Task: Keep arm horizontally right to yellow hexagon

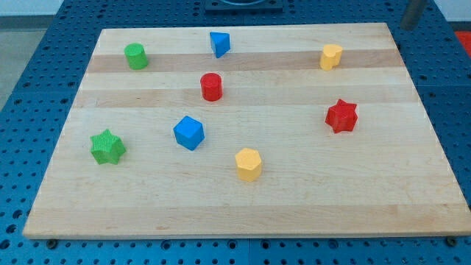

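A yellow hexagon (249,163) stands on the wooden board (309,199), low and a little right of the middle. A second yellow block (331,56), of a less clear rounded shape, stands at the view's upper right. A dark rod enters at the view's top right corner. My tip (408,26) is just off the board's top right corner, far above and to the right of the yellow hexagon, and to the upper right of the second yellow block. It touches no block.
A red star (341,115) is at the right. A red cylinder (211,86) and a blue triangular block (219,43) are at the upper middle, and a green cylinder (135,56) at the upper left. A blue cube (188,132) and a green star (107,146) are at the left.
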